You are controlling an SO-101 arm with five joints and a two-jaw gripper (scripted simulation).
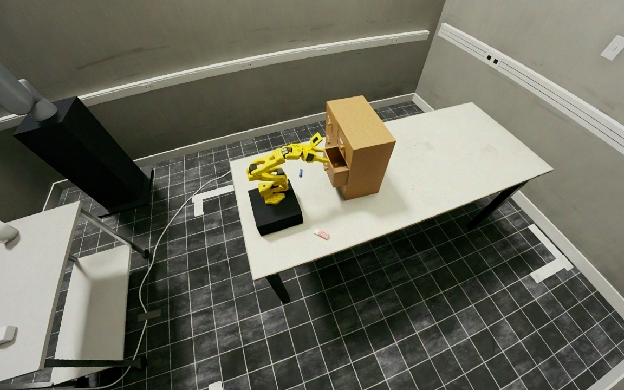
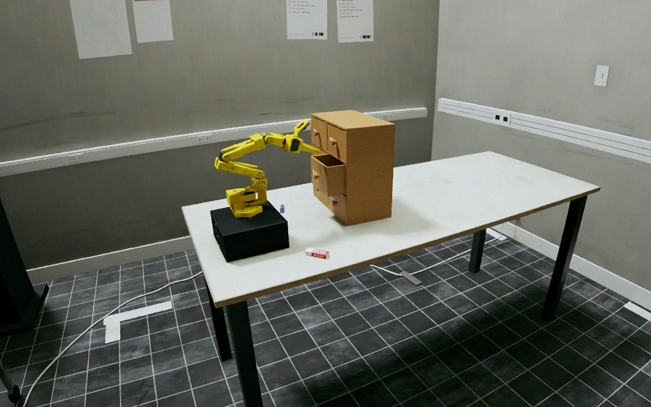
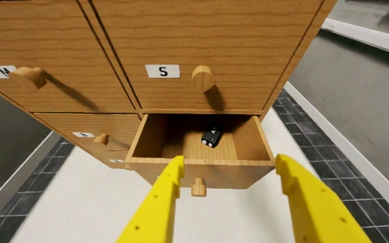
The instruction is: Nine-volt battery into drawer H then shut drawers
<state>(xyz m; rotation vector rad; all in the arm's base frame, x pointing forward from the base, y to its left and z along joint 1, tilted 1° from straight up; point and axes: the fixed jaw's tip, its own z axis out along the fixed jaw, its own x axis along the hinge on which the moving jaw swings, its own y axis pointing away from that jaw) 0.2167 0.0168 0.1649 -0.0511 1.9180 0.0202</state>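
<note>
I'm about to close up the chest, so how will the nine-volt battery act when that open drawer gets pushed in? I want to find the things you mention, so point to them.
The battery [image 3: 212,136] looks rigid and boxy, so it'll probably slide rather than roll. Lying flat on the drawer's [image 1: 338,177] [image 2: 335,179] [image 3: 201,162] smooth-looking wooden bottom, it seems unlikely to tip.

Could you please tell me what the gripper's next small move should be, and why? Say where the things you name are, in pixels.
Probably lower the gripper [image 1: 325,149] [image 2: 311,139] [image 3: 229,162] outside the open drawer [image 1: 337,176] [image 2: 329,174] [image 3: 215,173], ready to push its front shut: the nine-volt battery [image 3: 212,136] already lies inside, and the open fingers hold nothing. The drawer's letter can't be read here, so that deserves a check first.
</note>
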